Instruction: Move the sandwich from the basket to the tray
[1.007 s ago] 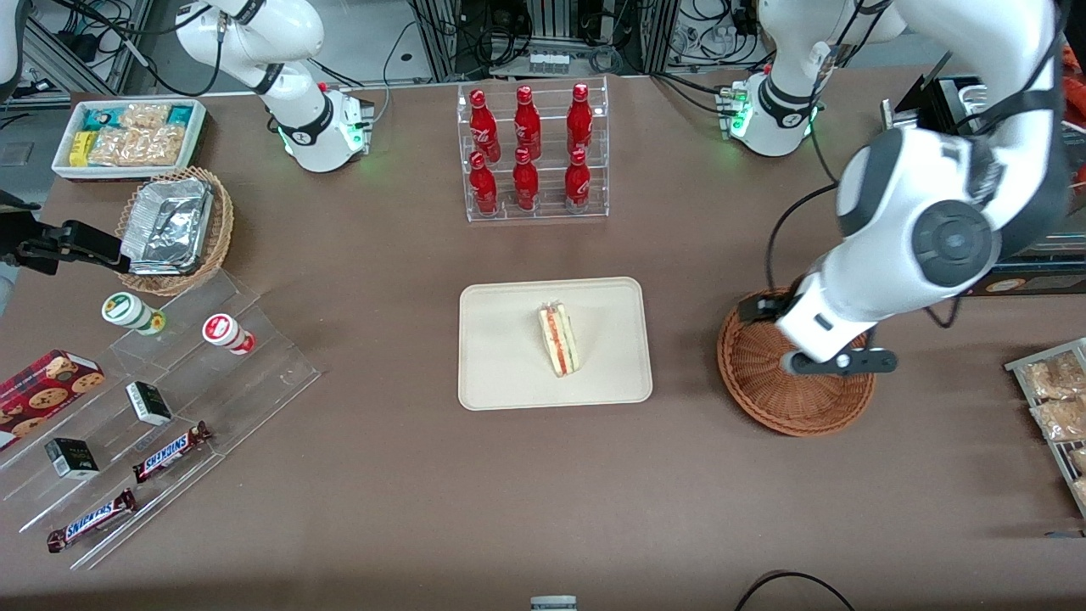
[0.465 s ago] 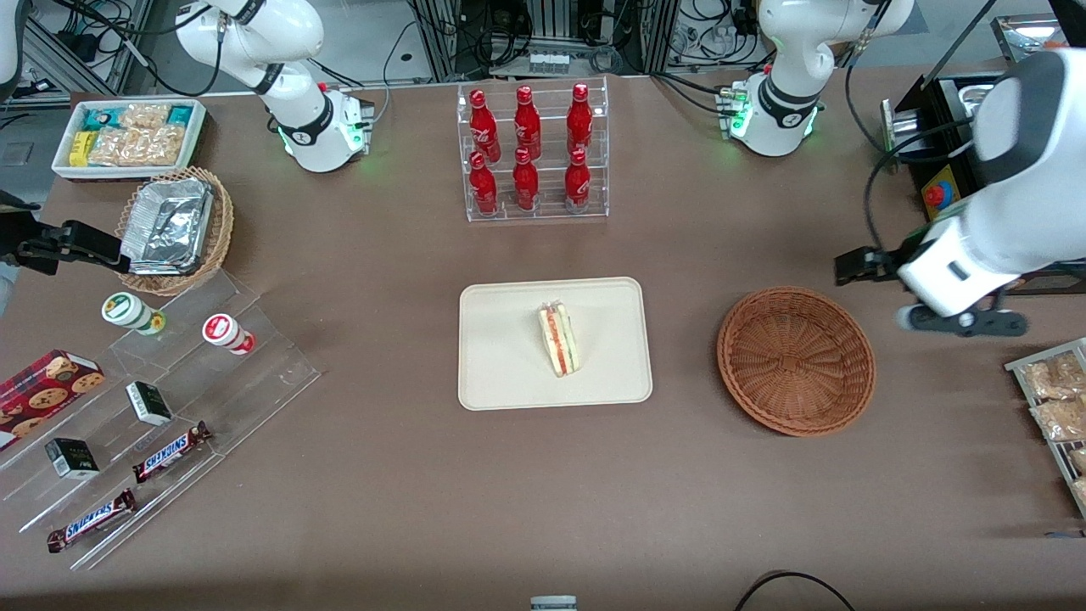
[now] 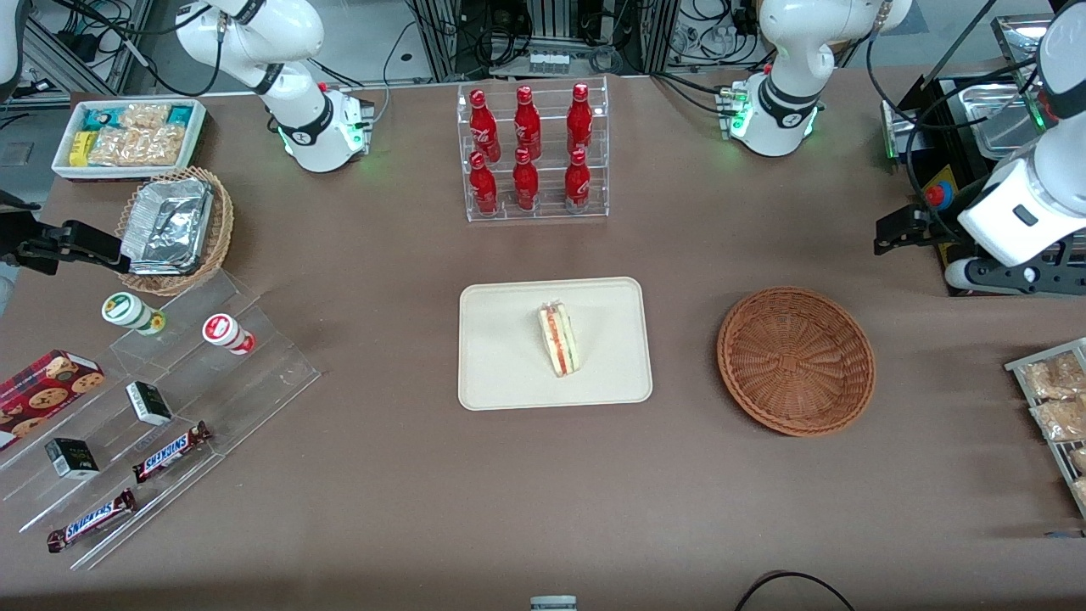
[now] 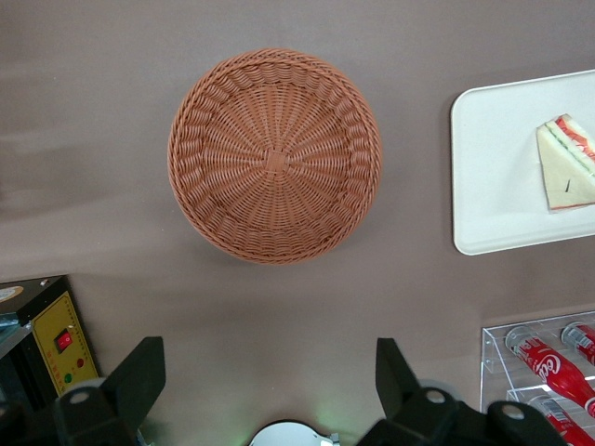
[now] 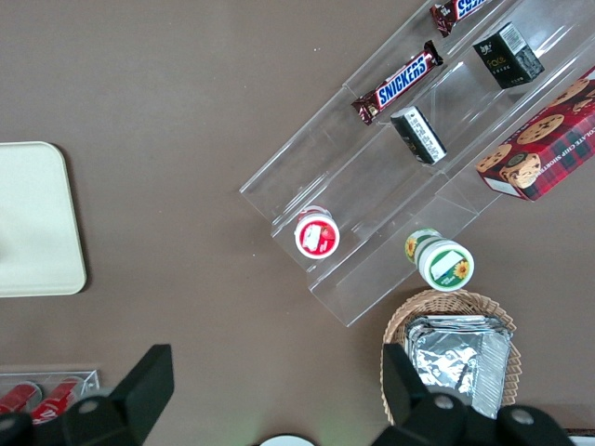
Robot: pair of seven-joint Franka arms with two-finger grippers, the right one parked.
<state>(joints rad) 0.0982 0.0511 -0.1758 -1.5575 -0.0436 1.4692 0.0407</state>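
Sandwich (image 3: 559, 339) sits on the tray (image 3: 509, 373) mid-frame, long side pointing near to far. Basket (image 3: 796, 361) beside it looks empty. Farther back, at the right edge, the gripper (image 4: 270, 381) hangs wide open, holding nothing.

In the left wrist view the frame edge cuts off the tray (image 4: 493, 167), part of the sandwich (image 4: 565, 172) and the bottle rack (image 4: 544, 358). The gripper (image 4: 270, 381) shows only two dark, spread fingers (image 4: 139, 376). In the front view its fingertips are visible.
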